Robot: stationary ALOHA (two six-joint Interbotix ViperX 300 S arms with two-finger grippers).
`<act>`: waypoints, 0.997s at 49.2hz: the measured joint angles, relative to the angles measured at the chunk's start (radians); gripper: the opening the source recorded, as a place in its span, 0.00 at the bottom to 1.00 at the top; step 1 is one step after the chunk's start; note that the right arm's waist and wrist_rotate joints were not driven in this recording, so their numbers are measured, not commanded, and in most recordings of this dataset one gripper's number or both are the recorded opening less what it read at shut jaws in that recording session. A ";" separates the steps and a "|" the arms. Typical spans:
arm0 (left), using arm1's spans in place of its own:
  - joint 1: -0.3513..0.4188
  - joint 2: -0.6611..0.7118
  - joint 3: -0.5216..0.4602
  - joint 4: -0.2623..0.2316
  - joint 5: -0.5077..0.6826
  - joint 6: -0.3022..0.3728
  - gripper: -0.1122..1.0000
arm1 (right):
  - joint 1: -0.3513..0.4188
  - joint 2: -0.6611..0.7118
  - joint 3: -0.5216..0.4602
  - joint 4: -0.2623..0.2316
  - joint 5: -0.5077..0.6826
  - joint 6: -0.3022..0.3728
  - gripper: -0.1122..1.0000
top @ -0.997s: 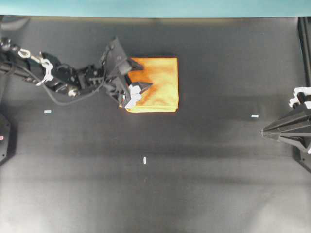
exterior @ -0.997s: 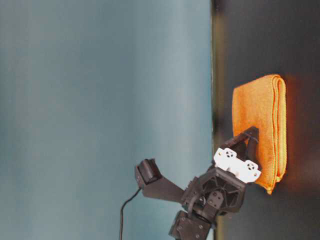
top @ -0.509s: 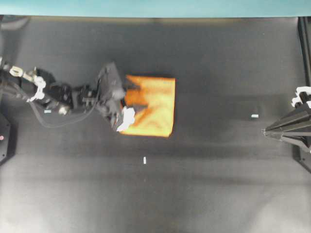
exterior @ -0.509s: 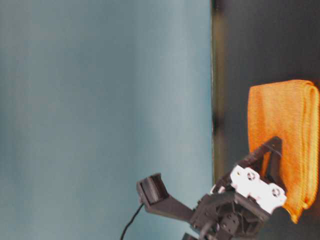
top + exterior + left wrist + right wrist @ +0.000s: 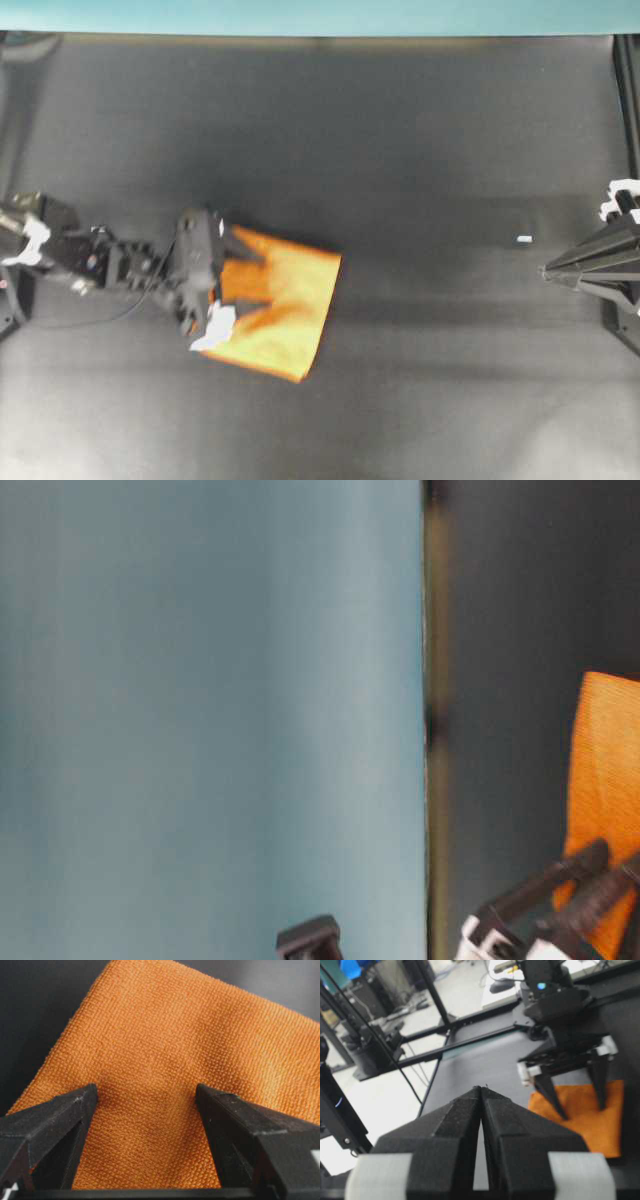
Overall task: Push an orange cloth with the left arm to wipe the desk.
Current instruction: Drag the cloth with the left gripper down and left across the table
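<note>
Cloth: the cloth [image 5: 280, 312] lies flat on the desk [image 5: 420, 150], left of middle in the overhead view and turned at a slant, one corner toward the near edge.
Left claw: the left gripper [image 5: 145, 1097] has its fingers spread apart, both tips pressed down into the cloth's near part (nothing clamped between them).
Right claw: the right gripper [image 5: 481, 1091] sits parked at the right edge with its fingers together, holding nothing.
Risk, skew: with the cloth already askew, a further push may swing it round the tips, not slide it straight.
Risk, slip: if pressure eases, the tips could skid over the pile and leave it behind.
Risk, bunching: too much pressure may ruck the folded layers (only the top one is pinned).
</note>
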 measured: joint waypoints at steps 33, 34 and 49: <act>-0.356 0.000 -0.003 0.000 0.000 -0.031 0.81 | 0.000 -0.002 0.000 0.002 -0.002 0.000 0.10; -0.364 0.000 -0.006 0.000 0.000 -0.034 0.81 | -0.002 -0.002 0.000 0.002 0.000 0.000 0.10; -0.411 0.002 -0.025 -0.002 0.002 -0.028 0.81 | 0.000 -0.002 0.000 0.002 -0.002 0.000 0.10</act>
